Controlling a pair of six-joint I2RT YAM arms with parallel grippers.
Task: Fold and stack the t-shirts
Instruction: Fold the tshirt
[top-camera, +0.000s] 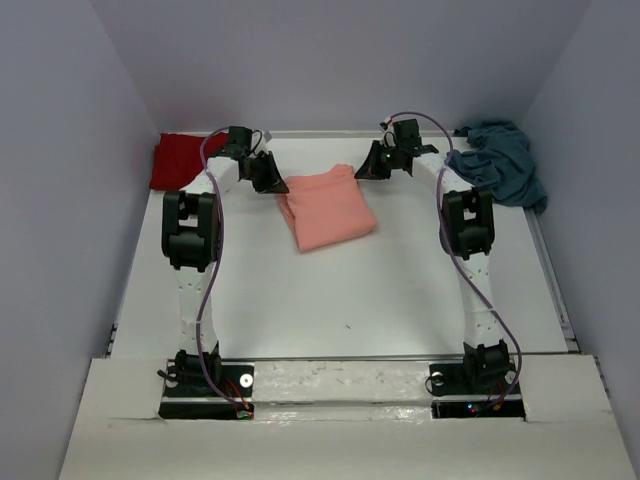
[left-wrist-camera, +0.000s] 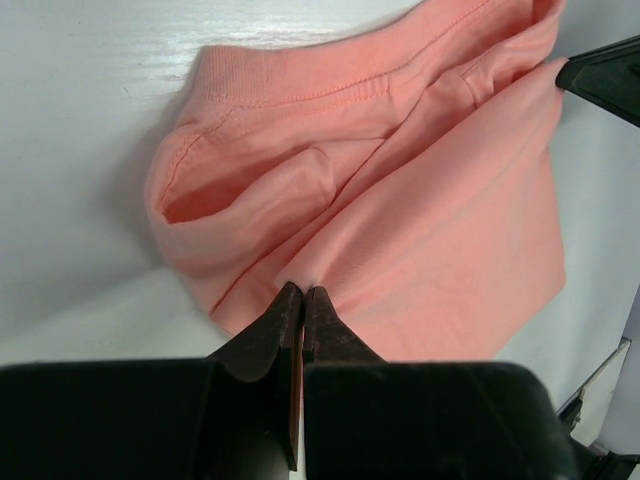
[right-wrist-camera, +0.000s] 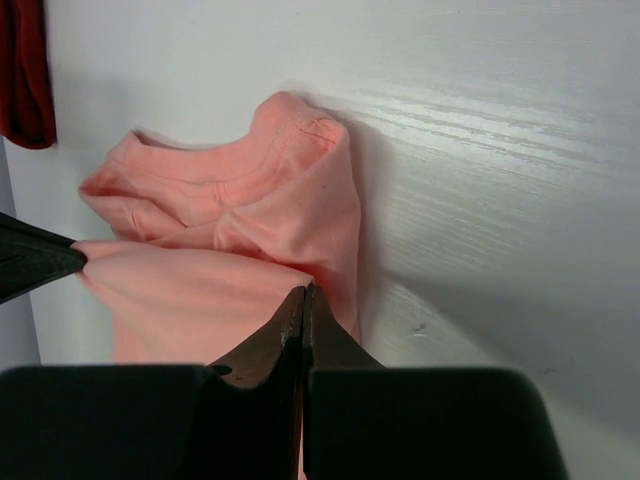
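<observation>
A folded salmon-pink t-shirt (top-camera: 325, 210) is seen just above the centre of the white table (top-camera: 330, 300). The left gripper (top-camera: 268, 175) is set at its upper left corner, the right gripper (top-camera: 372, 167) at its upper right. A dark red t-shirt (top-camera: 178, 160) is folded at upper left, and a teal-blue t-shirt (top-camera: 500, 165) is crumpled at upper right.

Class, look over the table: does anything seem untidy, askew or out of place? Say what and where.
The teal-blue shirt lies crumpled at the far right corner, apparently overhanging the edge; the dark red shirt is folded flat at the far left corner. The folded salmon-pink shirt sits askew, pinched by the left gripper and right gripper.
</observation>
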